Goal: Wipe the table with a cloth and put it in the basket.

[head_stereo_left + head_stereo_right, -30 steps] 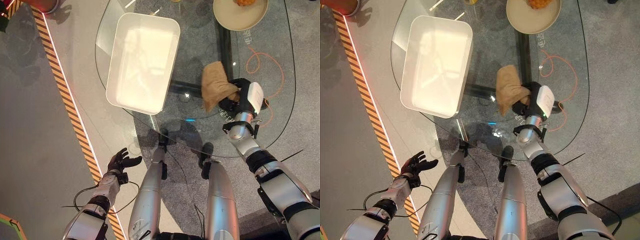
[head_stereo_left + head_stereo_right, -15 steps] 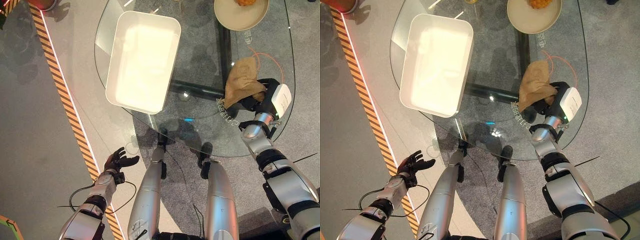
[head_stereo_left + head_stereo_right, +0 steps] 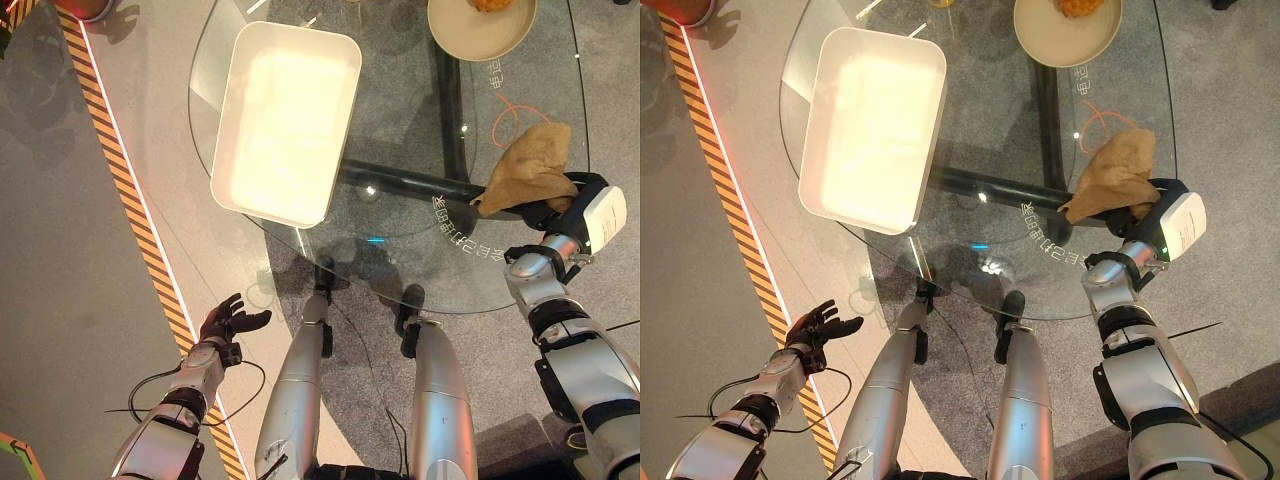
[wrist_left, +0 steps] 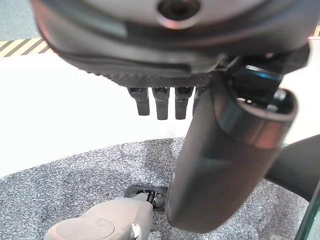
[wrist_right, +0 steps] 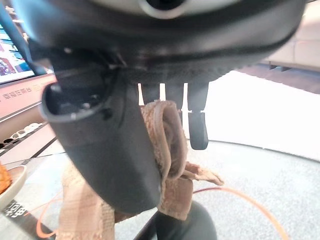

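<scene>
Cloth (image 3: pixel 528 170), tan, coarse-woven and crumpled, is pinched between thumb and fingers of the right hand (image 3: pixel 560 206) and lies on the rounded glass table (image 3: pixel 400 260) near its right edge. Well to that hand's left, a white rectangular basket (image 3: pixel 285 122) with rounded corners is set. The left hand (image 3: pixel 224 324) is held with fingers loosely spread over the floor.

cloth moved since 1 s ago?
Yes. The right hand has dragged the cloth rightward across the table, away from the white basket.
</scene>
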Tool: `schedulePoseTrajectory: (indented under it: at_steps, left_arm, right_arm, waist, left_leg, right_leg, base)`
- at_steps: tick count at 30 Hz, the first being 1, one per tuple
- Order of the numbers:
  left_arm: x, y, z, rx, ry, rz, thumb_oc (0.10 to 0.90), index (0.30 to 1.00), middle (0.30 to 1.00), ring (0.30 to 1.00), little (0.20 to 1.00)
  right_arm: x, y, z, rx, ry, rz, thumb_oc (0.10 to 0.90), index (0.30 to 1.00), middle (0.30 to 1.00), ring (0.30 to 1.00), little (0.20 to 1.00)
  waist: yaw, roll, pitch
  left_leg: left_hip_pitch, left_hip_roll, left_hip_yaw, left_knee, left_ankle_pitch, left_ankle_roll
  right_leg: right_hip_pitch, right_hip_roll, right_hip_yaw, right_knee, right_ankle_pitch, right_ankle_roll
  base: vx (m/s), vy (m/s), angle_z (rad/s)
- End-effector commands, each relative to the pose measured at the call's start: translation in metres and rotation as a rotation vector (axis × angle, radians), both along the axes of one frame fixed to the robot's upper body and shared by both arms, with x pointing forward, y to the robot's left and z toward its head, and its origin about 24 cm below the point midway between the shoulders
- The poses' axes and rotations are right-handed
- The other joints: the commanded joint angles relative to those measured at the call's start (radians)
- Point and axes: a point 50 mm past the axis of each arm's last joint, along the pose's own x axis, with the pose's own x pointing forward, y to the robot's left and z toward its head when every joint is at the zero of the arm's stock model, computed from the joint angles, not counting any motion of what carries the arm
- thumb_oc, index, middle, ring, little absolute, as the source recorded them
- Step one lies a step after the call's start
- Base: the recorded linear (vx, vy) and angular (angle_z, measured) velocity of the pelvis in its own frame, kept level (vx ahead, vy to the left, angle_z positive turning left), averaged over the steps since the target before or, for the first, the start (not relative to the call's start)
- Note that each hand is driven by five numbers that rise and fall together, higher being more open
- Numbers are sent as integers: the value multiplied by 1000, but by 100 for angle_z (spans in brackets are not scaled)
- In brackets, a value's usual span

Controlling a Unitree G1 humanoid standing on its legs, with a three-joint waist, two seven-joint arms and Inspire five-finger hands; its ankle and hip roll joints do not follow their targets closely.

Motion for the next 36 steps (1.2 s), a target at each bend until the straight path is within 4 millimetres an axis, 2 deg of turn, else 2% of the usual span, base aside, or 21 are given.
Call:
schedulePoseTrajectory:
  at_steps: [1,5,10,14,16,18,20,27,31,36]
  left_arm:
    - [-15,30,-4,39,35,74,800,900,900,900,900]
    - [-14,32,-3,39,36,78,800,900,900,900,900]
    - [-12,32,0,38,33,76,800,900,900,900,900]
    - [-11,31,0,38,30,74,800,900,900,900,900]
    - [-11,29,0,38,30,73,800,900,900,900,900]
    - [-10,28,0,38,27,70,800,900,900,900,900]
    - [-9,27,1,39,24,68,800,900,900,900,900]
    - [-3,19,5,41,5,49,800,900,900,900,900]
    - [-3,14,3,38,1,42,800,900,900,900,900]
    - [-2,10,3,36,0,34,800,900,900,900,900]
  right_arm:
    - [-31,-61,35,-51,-143,-283,100,300,300,300,200]
    - [-31,-62,33,-51,-131,-269,100,300,300,300,200]
    - [-24,-53,37,-71,-148,-188,100,300,300,300,200]
    - [-11,-36,52,-119,-194,-60,100,300,300,300,200]
    - [-6,-26,58,-147,-206,-6,100,300,300,300,200]
    - [4,-8,69,-200,-217,85,100,300,300,300,200]
    - [7,-1,72,-219,-218,120,100,300,300,300,200]
    - [27,60,88,-388,-163,387,100,300,300,300,200]
    - [31,85,87,-433,-132,483,100,300,300,300,200]
    - [33,104,80,-478,-74,554,100,300,300,300,200]
  waist:
    - [-9,-21,-24]
    - [-12,-22,-24]
    - [-12,-21,-24]
    - [-11,-20,-24]
    - [-10,-20,-24]
    - [-9,-21,-24]
    - [-8,-22,-24]
    - [0,-21,-24]
    - [3,-19,-24]
    - [7,-16,-24]
  left_leg:
    - [4,-37,35,171,-206,62]
    - [6,-37,34,171,-205,61]
    - [9,-37,34,163,-202,59]
    - [10,-37,33,156,-197,55]
    - [10,-38,32,155,-197,54]
    - [14,-40,32,149,-193,52]
    - [15,-41,32,146,-192,52]
    - [21,-52,35,125,-182,51]
    - [25,-56,37,120,-178,48]
    - [29,-59,42,114,-174,47]
  right_leg:
    - [-8,63,1,-155,135,30]
    - [-7,64,3,-155,136,32]
    - [-4,65,2,-160,138,34]
    - [-5,64,1,-163,139,35]
    - [-3,63,0,-165,138,34]
    - [0,63,-1,-170,139,34]
    - [1,63,-2,-173,139,34]
    - [9,60,-14,-192,137,27]
    - [15,58,-18,-195,133,24]
    - [20,57,-23,-198,129,22]
  base:
    - [0,0,0]
    - [0,0,0]
    - [0,0,0]
    - [0,0,0]
    - [0,0,0]
    - [0,0,0]
    - [0,0,0]
    - [0,0,0]
    - [0,0,0]
    - [0,0,0]
